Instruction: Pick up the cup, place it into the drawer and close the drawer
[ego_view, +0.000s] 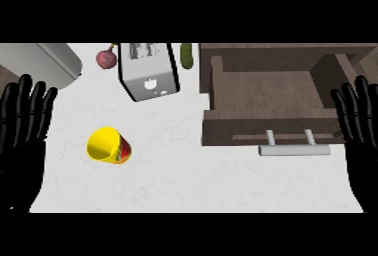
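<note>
Cup (108, 145): yellow, with red-patterned side, standing upright on the white table (192, 185), left of centre. Drawer (269, 102): brown wood, pulled open, grey bar handle (294, 149), at the table's right side. Left hand (26, 117) at the left edge and right hand (358, 112) at the right edge, fingers straight and spread, holding nothing. Cup well apart from both, nearer the left. Suggested approach: close round its side, not its rim.

text: none legible | silver device (151, 72): logo mark only, no lettering

Cup (108, 145) on counter (184, 175) left of open drawer (269, 107), tablet (151, 70) behind cup
</note>
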